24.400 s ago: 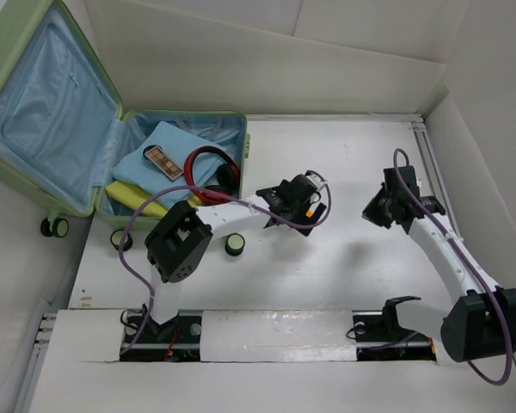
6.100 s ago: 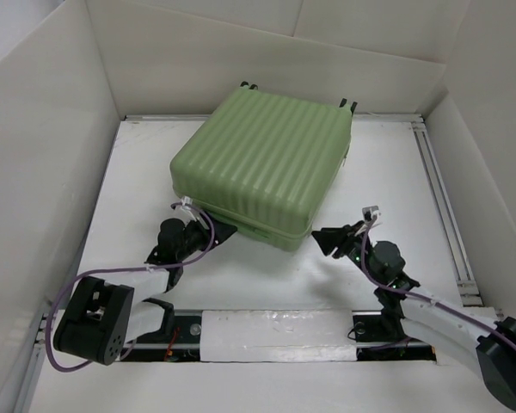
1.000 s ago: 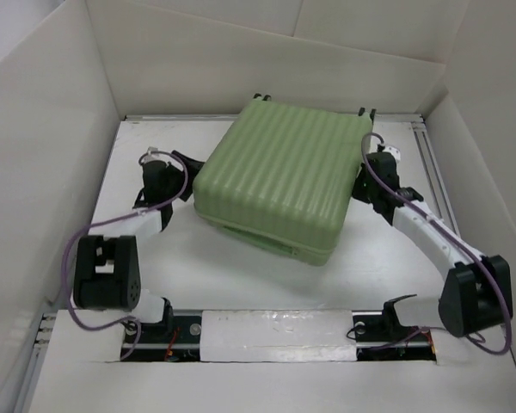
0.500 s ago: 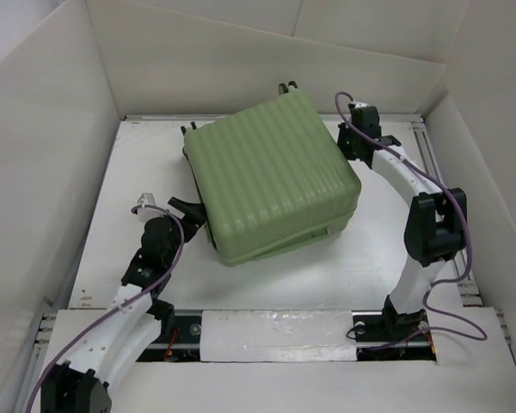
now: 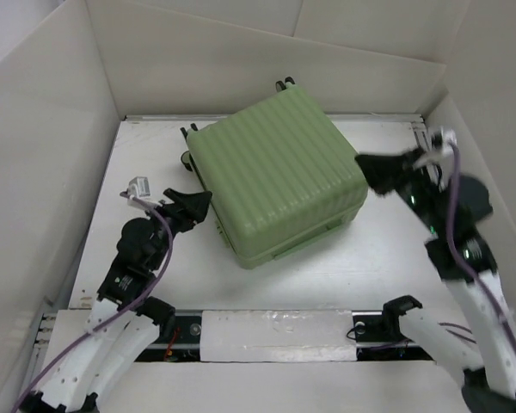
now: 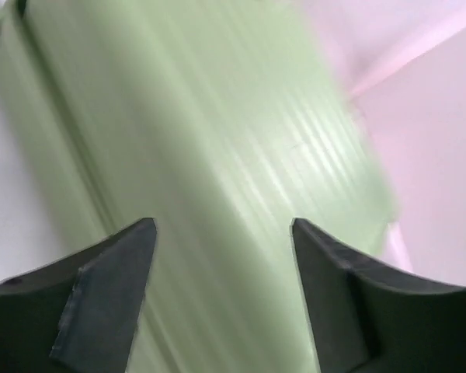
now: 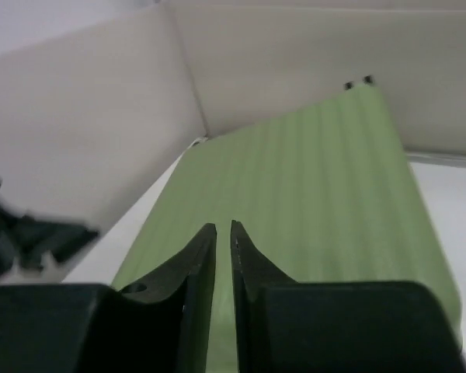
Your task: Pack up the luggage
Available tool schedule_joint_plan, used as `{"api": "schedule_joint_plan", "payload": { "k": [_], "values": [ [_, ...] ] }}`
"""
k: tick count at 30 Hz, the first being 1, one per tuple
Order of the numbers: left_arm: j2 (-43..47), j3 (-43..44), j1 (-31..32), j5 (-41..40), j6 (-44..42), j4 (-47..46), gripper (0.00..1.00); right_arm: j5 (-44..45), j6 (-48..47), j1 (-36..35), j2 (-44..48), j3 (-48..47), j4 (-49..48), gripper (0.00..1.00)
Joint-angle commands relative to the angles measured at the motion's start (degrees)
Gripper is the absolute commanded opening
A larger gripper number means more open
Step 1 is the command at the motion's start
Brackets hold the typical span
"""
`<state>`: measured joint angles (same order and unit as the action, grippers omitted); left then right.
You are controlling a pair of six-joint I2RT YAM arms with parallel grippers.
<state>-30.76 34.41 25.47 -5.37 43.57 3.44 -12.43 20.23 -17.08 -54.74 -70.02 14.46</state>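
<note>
Only 1 luggage btwn left gripper, right gripper.

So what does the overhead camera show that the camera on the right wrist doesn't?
Only overhead: the luggage whole and closed, the left gripper clearly open near its left side, and the rail under the arms. Only the right wrist: a close look past the right gripper, fingers a thin gap apart, nothing between. Both: the ribbed green shell, wheels at its far end, white walls.
</note>
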Motion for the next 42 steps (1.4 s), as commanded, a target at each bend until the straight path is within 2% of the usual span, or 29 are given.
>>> {"api": "schedule_joint_plan", "payload": {
  "k": [1, 2, 3, 4, 5, 7, 8, 10, 12, 14, 19, 23, 27, 31, 35, 39, 42],
  "values": [
    [2.9, -4.41, 0.28, 0.62, 1.5, -3.71, 0.63, -3.92, 4.89, -3.3, 12.68, 22.86, -4.68, 0.16],
    [2.9, -6.36, -0.24, 0.62, 2.56, -3.1, 0.54, -2.36, 7.78, -6.01, 20.47, 27.61, -6.7, 0.1],
    [3.42, -8.29, -0.25, 0.62, 3.53, -3.09, 0.5, -0.6, 9.46, -7.25, 23.94, 31.83, -6.72, 0.05],
    [3.43, -10.14, -0.77, 1.32, 4.41, -4.05, 0.49, 3.42, 10.78, -8.31, 26.94, 38.75, -6.72, 0.02],
    [4.56, -13.55, -0.78, 1.32, 5.2, -4.58, 0.49, 4.94, 11.75, -9.1, 31.93, 41.51, -6.72, 0.0],
    [6.84, -16.21, -0.78, 1.32, 6.44, -5.9, 0.49, 10.19, 14.48, -10.43, 35.48, 46.18, -6.72, 0.01],
    [6.86, -17.79, -0.78, 1.84, 7.22, -6.43, 0.49, 11.79, 15.01, -11.12, 36.36, 49.07, -6.03, 0.1],
    [5.73, -18.67, -0.78, 3.94, 7.23, -7.74, 0.49, 14.08, 15.8, -11.13, 35.85, 50.67, -5.49, 0.25],
    [3.88, -19.38, -1.3, 5.45, 7.23, -8.45, 0.49, 16.11, 15.81, -11.13, 32.36, 51.91, -7.42, 0.35],
    [1.34, -19.91, -1.3, 7.03, 6.71, -9.59, 0.51, 20.83, 17.04, -11.13, 29.18, 51.91, -8.04, 0.35],
    [-1.22, -21.14, -2.62, 9.85, 6.7, -13.63, 0.57, 23.58, 13.18, -9.38, 20.05, 48.76, -13.22, 0.37],
    [-5.0, -20.53, -2.62, 11.08, 5.65, -13.64, 0.57, 21.31, 10.45, -7.7, 15.64, 48.05, -16.99, 0.37],
    [-6.85, -22.37, -2.62, 11.08, 6.17, -16.79, 0.52, 19.98, 9.74, -5.6, 12.12, 47.52, -20.08, 0.38],
    [-10.53, -22.9, -2.62, 11.08, 6.79, -19.35, 0.49, 15.69, 7.11, -2.53, 7.29, 46.12, -23.94, 0.4],
    [-13.79, -22.37, -2.62, 11.08, 6.79, -21.46, 0.44, 7.62, 3.6, -1.9, 2.19, 44.71, -27.72, 0.41],
    [-14.32, -23.08, -2.62, 9.77, 6.79, -22.16, 0.38, 2.16, 0.08, -1.38, -1.06, 42.07, -29.4, 0.42],
    [-13.01, -24.22, -2.62, 7.75, 6.26, -21.64, 0.36, 0.92, -2.21, -1.9, -1.07, 41.37, -30.01, 0.39]
  ]
}}
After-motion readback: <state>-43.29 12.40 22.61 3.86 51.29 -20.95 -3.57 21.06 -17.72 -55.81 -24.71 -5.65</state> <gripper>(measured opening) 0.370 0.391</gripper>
